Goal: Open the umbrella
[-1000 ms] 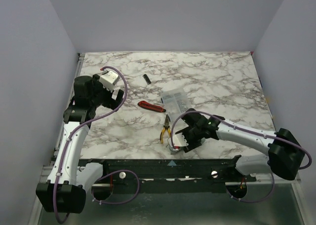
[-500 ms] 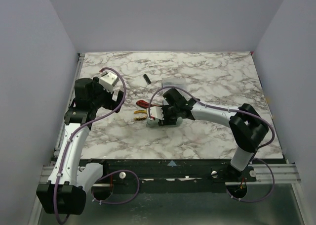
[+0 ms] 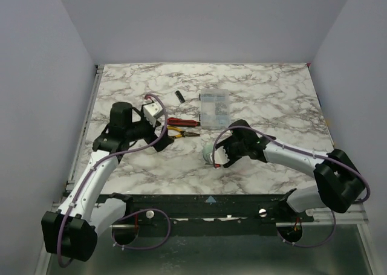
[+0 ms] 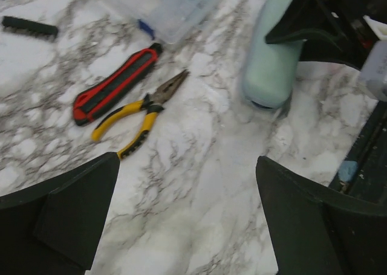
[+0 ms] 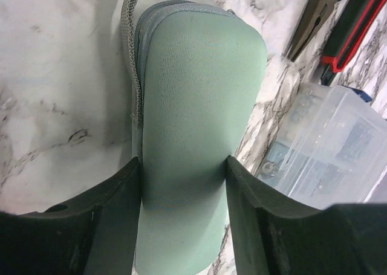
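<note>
The umbrella shows only as its closed mint-green tube case (image 3: pixel 209 152); canopy, shaft and handle are hidden. The case lies on the marble table near the front middle. My right gripper (image 3: pixel 219 155) is shut on the case; in the right wrist view both fingers press its sides (image 5: pixel 193 130), and a grey strap hangs along its left seam. My left gripper (image 3: pixel 162 129) is open and empty, left of the case, above the bare marble (image 4: pixel 187 214). The case also shows at the top right of the left wrist view (image 4: pixel 272 51).
Yellow-handled pliers (image 3: pixel 181 133) and a red and black utility knife (image 3: pixel 179 122) lie between the grippers. A clear plastic parts box (image 3: pixel 214 106) stands behind them. A small black bit (image 3: pixel 179 96) lies farther back. The table's front rail (image 3: pixel 211 203) is close to the case.
My right gripper has moved from beside the parts box slightly away from the front with the case in it. My left arm has swung right toward the pliers and knife.
</note>
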Robot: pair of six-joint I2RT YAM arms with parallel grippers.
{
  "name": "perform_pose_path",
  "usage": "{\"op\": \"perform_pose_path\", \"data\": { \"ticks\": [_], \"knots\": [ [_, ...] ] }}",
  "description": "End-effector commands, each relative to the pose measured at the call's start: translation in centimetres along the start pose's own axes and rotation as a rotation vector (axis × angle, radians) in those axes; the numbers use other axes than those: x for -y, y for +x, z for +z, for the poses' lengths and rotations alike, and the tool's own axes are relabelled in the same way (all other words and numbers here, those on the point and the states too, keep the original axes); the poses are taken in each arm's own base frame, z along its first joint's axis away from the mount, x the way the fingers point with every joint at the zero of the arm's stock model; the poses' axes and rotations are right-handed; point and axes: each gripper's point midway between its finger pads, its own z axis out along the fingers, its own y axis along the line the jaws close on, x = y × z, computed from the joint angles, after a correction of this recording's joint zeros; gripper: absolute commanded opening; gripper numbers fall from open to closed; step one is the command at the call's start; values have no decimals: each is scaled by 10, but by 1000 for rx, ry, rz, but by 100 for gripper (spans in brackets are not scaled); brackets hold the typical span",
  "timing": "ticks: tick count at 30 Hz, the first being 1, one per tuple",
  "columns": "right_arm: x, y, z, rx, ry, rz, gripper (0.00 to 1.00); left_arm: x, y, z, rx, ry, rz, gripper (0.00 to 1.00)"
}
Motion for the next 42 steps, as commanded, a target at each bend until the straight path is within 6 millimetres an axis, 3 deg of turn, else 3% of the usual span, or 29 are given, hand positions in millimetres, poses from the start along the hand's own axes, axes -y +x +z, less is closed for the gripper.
{"op": "perform_pose_path", "data": {
  "ticks": [1, 6, 14, 20, 29, 33, 42],
  "knots": [
    [-87, 6, -10, 25, -279, 33, 35, 52, -14, 23, 108, 141, 57, 98],
    [-108, 1, -20, 77, -266, -82, 35, 92, 1, 56, 159, 195, 24, 92],
    [-132, -4, -31, 109, -312, -118, 35, 165, 62, 91, 136, 371, 152, 68],
    [-140, -7, -43, 116, -329, -114, 35, 174, 99, 103, 107, 414, 271, 61],
    [-147, -8, -49, 117, -327, -101, 34, 192, 107, 136, 62, 494, 320, 55],
    [-145, -8, -49, 112, -313, -98, 34, 204, 116, 141, 50, 562, 338, 55],
    [-147, -12, -46, 137, -314, -94, 34, 206, 138, 154, -3, 601, 363, 48]
  ]
}}
